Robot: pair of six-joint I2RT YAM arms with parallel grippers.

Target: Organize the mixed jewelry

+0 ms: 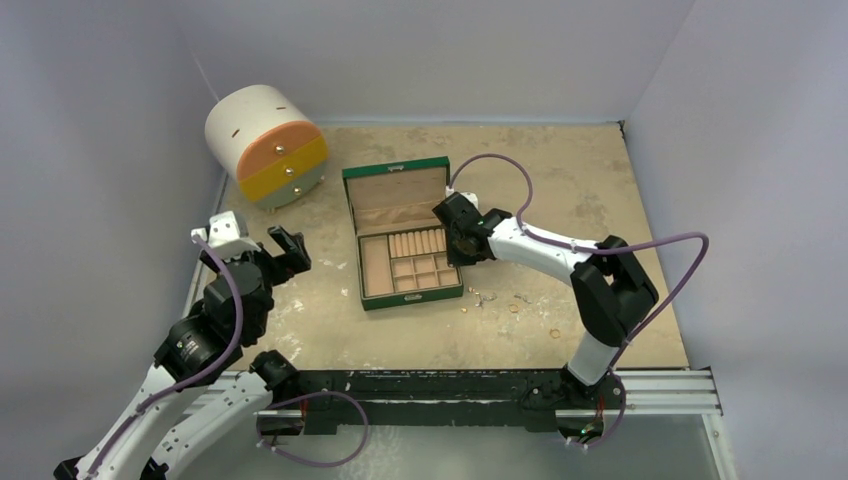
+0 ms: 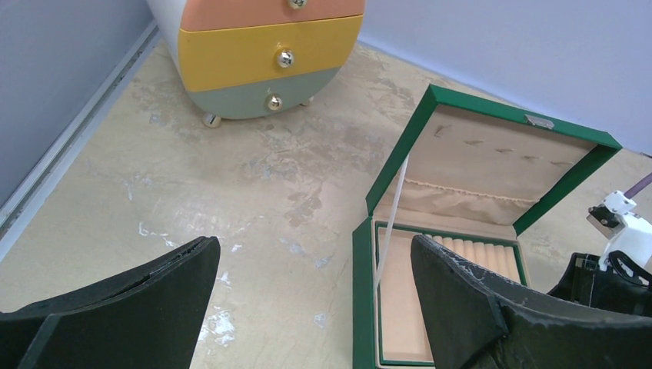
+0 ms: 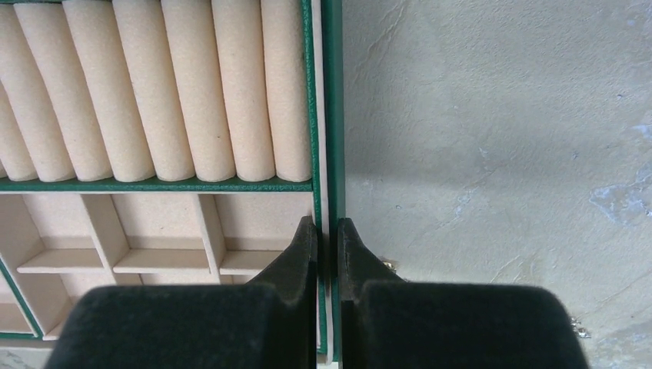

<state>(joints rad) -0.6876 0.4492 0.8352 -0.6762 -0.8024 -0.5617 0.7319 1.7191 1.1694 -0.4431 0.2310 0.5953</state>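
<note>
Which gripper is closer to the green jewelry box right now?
Right. The right gripper has its fingers closed on the right wall of the jewelry box; the left gripper hovers open, apart, off its left side.

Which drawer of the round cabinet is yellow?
The middle drawer: it sits between the peach drawer above and the grey-green drawer below.
</note>
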